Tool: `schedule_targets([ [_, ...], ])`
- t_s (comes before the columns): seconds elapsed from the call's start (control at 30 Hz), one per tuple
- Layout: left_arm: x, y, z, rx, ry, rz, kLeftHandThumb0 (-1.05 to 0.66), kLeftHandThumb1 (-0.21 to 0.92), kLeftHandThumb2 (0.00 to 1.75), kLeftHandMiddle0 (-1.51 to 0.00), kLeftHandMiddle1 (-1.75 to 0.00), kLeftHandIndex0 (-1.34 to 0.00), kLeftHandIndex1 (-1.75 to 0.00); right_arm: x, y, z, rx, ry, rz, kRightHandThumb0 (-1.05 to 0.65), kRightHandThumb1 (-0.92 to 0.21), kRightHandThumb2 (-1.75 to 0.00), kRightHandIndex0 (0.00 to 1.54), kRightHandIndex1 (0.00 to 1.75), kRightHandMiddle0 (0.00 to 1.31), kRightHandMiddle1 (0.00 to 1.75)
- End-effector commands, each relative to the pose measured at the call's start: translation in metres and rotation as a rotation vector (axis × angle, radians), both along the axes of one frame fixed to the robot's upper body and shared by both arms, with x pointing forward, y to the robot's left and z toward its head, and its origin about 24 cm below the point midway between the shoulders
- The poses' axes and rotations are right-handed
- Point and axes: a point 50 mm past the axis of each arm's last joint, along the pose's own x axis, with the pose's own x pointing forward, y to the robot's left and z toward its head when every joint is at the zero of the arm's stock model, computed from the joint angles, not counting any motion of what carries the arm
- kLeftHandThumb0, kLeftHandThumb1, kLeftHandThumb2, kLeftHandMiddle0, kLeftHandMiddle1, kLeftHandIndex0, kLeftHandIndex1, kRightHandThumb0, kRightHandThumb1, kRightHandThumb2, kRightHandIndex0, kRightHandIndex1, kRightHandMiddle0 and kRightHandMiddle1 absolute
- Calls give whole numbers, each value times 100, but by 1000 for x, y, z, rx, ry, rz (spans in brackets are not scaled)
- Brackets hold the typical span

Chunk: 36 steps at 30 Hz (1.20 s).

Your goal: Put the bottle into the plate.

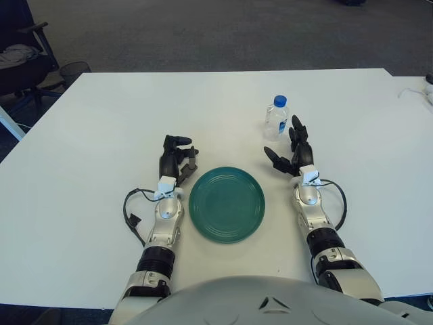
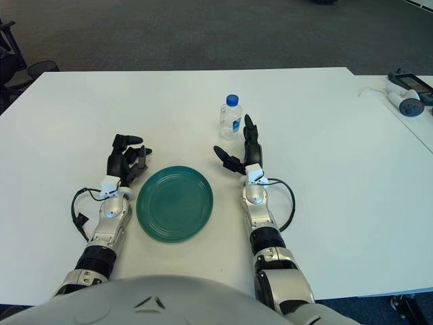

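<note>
1. I see a small clear plastic bottle with a blue cap (image 1: 276, 118) standing upright on the white table (image 1: 101, 135), at about 1 o'clock from the round dark-green plate (image 1: 226, 204) and well apart from its rim.
2. The plate lies flat near the table's front edge, between my two arms, with nothing on it.
3. My right robot hand (image 1: 292, 150) sits at 5 o'clock of the bottle, just beside it; its dark fingers (image 1: 298, 133) are spread wide, thumb reaching toward the plate side, and they hold nothing. I cannot tell whether a fingertip touches the bottle.
4. My left robot hand (image 1: 175, 159) shows at 10 o'clock of the plate, just beside its rim; its fingers are curled inward and hold nothing.
5. A black cable (image 1: 130, 210) loops beside the left forearm, and another loops beside the right forearm.
6. At the table's far right, in the right eye view, lie a white handheld device (image 2: 404, 103) and a dark flat object (image 2: 404, 78).
</note>
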Motion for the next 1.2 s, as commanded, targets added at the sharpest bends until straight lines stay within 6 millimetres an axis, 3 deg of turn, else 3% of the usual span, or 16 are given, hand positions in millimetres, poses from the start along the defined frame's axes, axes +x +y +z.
schedule_targets([
  [0.0,-23,9,-28,4,150,26,-37,75,76,-62,-117,-29,-175,-38,-18,-47,-56,195,-42,-98,-64,-33,0,0,0,0],
  [0.87,-23,12,-28,26,150,27,-37,76,74,-61,-116,-29,-175,-40,-17,-47,-48,173,-97,-96,-64,-33,0,0,0,0],
  [1.17,-24,13,-29,29,157,34,-37,75,76,-62,-117,-30,-175,-45,-28,-41,29,135,-230,-94,-68,-34,0,0,1,1],
])
